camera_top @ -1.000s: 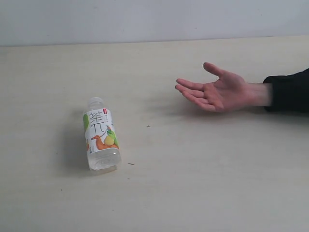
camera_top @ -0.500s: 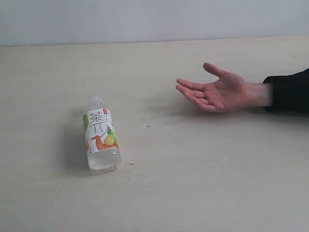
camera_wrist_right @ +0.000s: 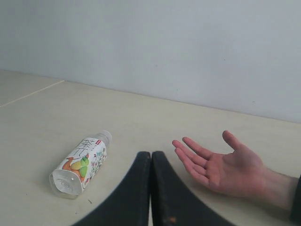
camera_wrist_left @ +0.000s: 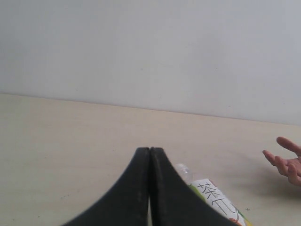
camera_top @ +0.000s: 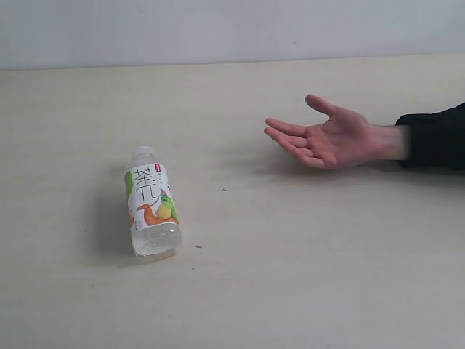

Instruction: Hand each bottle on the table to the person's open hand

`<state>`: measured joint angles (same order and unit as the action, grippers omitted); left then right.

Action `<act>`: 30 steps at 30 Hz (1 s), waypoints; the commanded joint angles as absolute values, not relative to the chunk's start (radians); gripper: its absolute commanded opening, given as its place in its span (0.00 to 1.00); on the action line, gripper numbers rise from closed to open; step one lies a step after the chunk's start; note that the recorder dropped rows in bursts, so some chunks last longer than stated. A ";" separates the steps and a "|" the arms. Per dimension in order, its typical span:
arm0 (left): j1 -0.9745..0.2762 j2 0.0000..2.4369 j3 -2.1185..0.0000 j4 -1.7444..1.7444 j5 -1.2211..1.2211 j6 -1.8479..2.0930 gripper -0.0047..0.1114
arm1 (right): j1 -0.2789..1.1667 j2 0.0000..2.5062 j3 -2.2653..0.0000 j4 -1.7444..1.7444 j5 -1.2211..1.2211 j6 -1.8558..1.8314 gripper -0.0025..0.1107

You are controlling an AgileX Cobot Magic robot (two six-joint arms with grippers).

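Observation:
One clear bottle (camera_top: 152,203) with a white cap and a green-and-orange fruit label lies on its side on the pale table (camera_top: 290,276), left of centre. It also shows in the right wrist view as the bottle (camera_wrist_right: 81,162) and partly behind the fingers in the left wrist view as the bottle (camera_wrist_left: 214,200). The person's open hand (camera_top: 323,136), palm up with a black sleeve, rests at the right. My left gripper (camera_wrist_left: 149,151) and right gripper (camera_wrist_right: 151,155) are both shut and empty, well back from the bottle; neither appears in the exterior view.
A plain pale wall (camera_top: 218,29) runs along the table's far edge. A few tiny dark specks (camera_top: 223,190) dot the tabletop between the bottle and the hand. The black sleeve (camera_top: 434,137) enters from the right edge.

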<state>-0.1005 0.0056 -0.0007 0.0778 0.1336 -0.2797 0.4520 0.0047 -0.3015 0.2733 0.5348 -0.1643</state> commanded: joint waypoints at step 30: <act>-0.101 0.350 -0.291 0.291 -0.243 -0.698 0.04 | 0.455 0.000 -0.296 0.281 0.519 -0.164 0.02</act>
<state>-0.1005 0.2137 -0.1813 0.2013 -0.2606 -0.6835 0.4520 0.0047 -0.3015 0.2738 0.5348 -0.1643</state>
